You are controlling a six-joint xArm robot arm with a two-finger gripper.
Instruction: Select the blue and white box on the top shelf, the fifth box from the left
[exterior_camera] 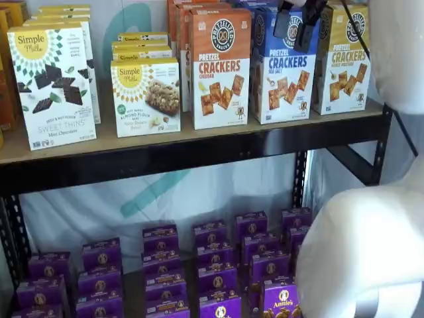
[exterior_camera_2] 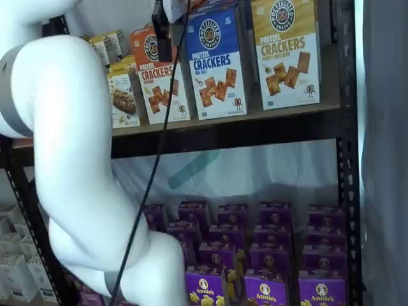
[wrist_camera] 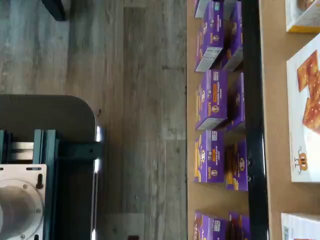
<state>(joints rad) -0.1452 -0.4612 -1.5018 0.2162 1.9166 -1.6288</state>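
A mock shop: black metal shelving [exterior_camera: 199, 149] stocked with rows of boxed snacks [exterior_camera: 218, 265].

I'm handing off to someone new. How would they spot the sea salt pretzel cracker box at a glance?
Start at the top shelf, the brown board on a black beam. Near its right end stand three pretzel cracker cartons. The blue and white box is the middle one, between the orange-topped carton and the yellow-topped carton.

Fingers [exterior_camera: 296, 25] apart before blue and white box [exterior_camera: 285, 73].

Orange-topped carton [exterior_camera: 220, 66] and yellow-topped carton [exterior_camera: 340, 59] nearly touch blue box [exterior_camera: 283, 73].
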